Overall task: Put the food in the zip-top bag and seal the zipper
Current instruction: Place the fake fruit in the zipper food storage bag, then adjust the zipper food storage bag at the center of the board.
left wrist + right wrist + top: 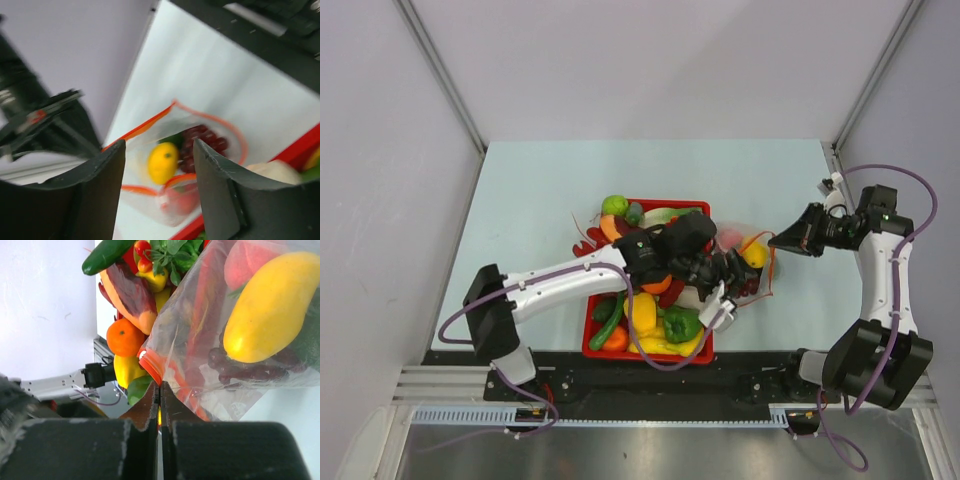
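Observation:
The zip-top bag lies just right of the red tray, its mouth held apart. Inside it I see a yellow mango, a purple grape bunch and a pink peach. The zipper curves around the opening as an orange-red strip. My left gripper hovers just before the bag's mouth, open, with nothing between its fingers. My right gripper is shut on the bag's edge at the zipper. The mango and grapes press against the film there.
The red tray holds more toy food: a yellow pepper, a green pepper, an orange and a green cucumber. My left arm crosses the tray. Grey walls close in the pale blue table.

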Controlling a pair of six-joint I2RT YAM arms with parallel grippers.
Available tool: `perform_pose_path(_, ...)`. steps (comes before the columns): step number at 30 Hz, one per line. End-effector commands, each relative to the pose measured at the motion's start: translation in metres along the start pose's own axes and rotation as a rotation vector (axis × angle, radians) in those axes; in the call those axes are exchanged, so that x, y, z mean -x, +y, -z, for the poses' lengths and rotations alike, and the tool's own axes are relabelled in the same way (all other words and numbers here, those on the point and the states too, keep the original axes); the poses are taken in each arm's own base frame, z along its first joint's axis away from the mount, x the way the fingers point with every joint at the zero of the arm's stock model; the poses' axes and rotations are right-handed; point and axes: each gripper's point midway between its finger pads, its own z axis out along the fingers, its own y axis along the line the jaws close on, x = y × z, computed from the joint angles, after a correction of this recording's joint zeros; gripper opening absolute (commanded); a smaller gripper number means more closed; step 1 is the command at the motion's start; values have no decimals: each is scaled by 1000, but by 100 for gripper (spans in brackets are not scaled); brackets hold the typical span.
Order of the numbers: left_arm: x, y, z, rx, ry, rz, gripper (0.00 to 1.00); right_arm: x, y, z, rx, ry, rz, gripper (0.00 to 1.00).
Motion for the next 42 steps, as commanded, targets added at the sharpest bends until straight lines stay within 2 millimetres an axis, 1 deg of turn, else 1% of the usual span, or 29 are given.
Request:
perform_pose_path(1, 2, -53, -14, -138, 130, 278, 60, 16, 6, 4, 2, -47, 19, 0)
perform_pose_path(2, 5, -55, -19, -130, 133, 286, 60, 16, 6, 4, 2, -47, 19, 0)
perform_pose_path(3, -4, -71, -23, -131, 179, 343, 60, 16, 6, 4, 2, -48, 21, 0)
perform_pose_path(5, -7, -72, -31, -84, 192, 340, 61, 15, 6, 4, 2, -49, 20, 0)
perform_pose_path(6, -18, -82, -32, -78, 242, 354, 61, 15, 6, 4, 4, -48, 20, 0)
perform_pose_path(7, -25, -87, -37, -72, 268, 358, 61, 15, 6, 4, 4, -48, 21, 0)
perform_pose_path(11, -43, -80, -48, -6, 322, 380, 64, 14, 6, 4, 4, -48, 23, 0)
perform_pose_path(15, -48, -69, -53, 52, 325, 403, 67, 14, 6, 4, 5, -49, 27, 0)
perform_pose_path(16, -49, -68, -54, 55, 327, 405, 67, 13, 6, 4, 5, -47, 23, 0)
perform_pose_path(18, -54, -73, -60, 35, 339, 423, 65, 13, 6, 4, 4, -49, 29, 0)
perform_pose_path(21, -64, -81, -67, 3, 373, 431, 59, 14, 6, 5, 0, -52, 34, 0)
perform_pose_path(23, -69, -89, -68, -29, 397, 443, 51, 13, 5, 5, -2, -49, 30, 0)
perform_pose_path(24, -70, -88, -71, -37, 400, 441, 49, 13, 5, 5, -2, -50, 32, 0)
perform_pose_path(25, -71, -90, -71, -51, 406, 445, 42, 13, 5, 5, -4, -50, 34, 0)
perform_pose_path(26, -71, -94, -71, -67, 413, 448, 38, 13, 5, 6, -6, -52, 33, 0)
perform_pose_path(27, -72, -91, -70, -71, 416, 433, 36, 14, 6, 6, -4, -52, 33, 0)
perform_pose_path(28, -71, -89, -69, -73, 420, 430, 20, 13, 7, 7, -1, -51, 28, 0)
perform_pose_path(29, -69, -89, -68, -81, 422, 430, 10, 13, 6, 7, -2, -51, 49, 0)
perform_pose_path(30, -66, -77, -65, -58, 418, 425, 3, 13, 6, 8, -2, -51, 55, 0)
perform_pose_path(31, -60, -68, -58, -49, 413, 424, 0, 12, 7, 9, 0, -45, 53, 0)
perform_pose_path(32, -53, -56, -53, -28, 401, 417, 0, 14, 9, 12, -1, -50, 92, 0)
perform_pose_path(33, -42, -36, -47, 9, 378, 401, 0, 14, 10, 13, 0, -45, 112, 0)
perform_pose_path(34, -36, -22, -39, 41, 365, 392, 0, 11, 11, 15, -9, -29, 112, 0)
perform_pose_path(35, -21, 1, -23, 98, 341, 368, 0, 16, 16, 20, -19, -36, 161, 0)
perform_pose_path(36, -12, 20, -14, 143, 321, 350, 0, 14, 13, 23, -48, -18, 195, 0)
perform_pose_path(38, -2, 51, 12, 220, 305, 306, 0, 20, 17, 31, -79, -22, 264, 0)
perform_pose_path(39, 3, 64, 21, 251, 299, 286, 0, 17, 17, 33, -88, -7, 296, 0)
perform_pose_path(41, -2, 75, 38, 271, 317, 252, 0, 15, 17, 37, -118, 3, 340, 0)
perform_pose_path(42, 1, 81, 46, 284, 317, 232, 0, 12, 19, 38, -123, 16, 358, 0)
